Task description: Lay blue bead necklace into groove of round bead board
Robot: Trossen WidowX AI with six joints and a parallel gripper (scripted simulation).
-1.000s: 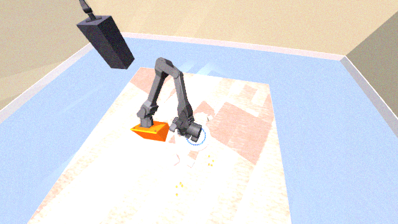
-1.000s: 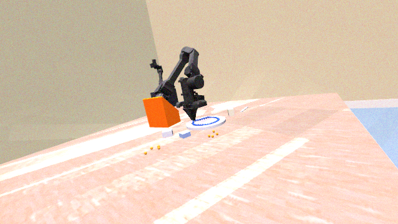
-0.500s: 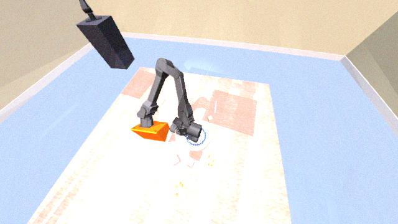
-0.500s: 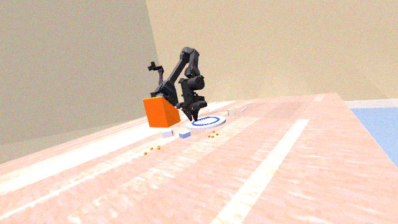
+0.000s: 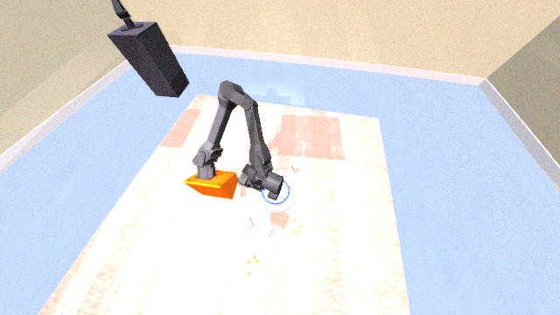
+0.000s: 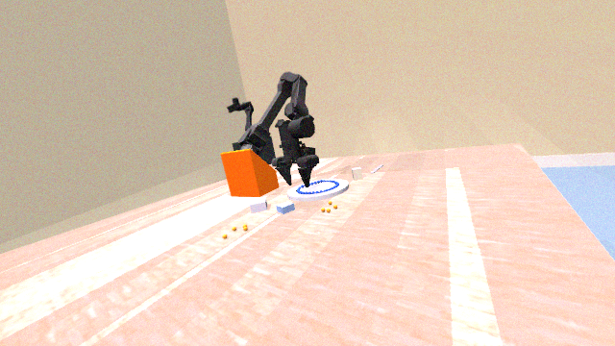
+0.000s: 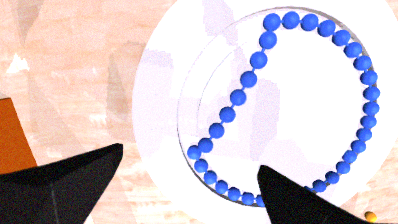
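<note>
The round white board [image 5: 277,209] [image 6: 317,196] [image 7: 155,100] lies flat on the table. The blue bead necklace [image 5: 276,204] [image 6: 338,185] [image 7: 371,93] lies on it. In the wrist view its beads follow the groove along the top right, right side and bottom. On the left they run in a straight slanting line inside the groove, leaving the groove's upper-left arc bare. My gripper [image 6: 298,185] [image 7: 192,161] is wide open and empty, low at the board's near-base side. One finger is over the board and hides some bottom beads; the other is outside its edge.
The orange base block [image 5: 214,188] [image 6: 237,175] [image 7: 15,145] stands beside the board. A pale block [image 6: 258,207], a bluish block [image 6: 285,208] and small yellow beads [image 5: 294,220] [image 6: 335,207] [image 7: 370,216] lie in front. Another white block [image 6: 356,173] and a thin stick [image 6: 378,168] lie behind.
</note>
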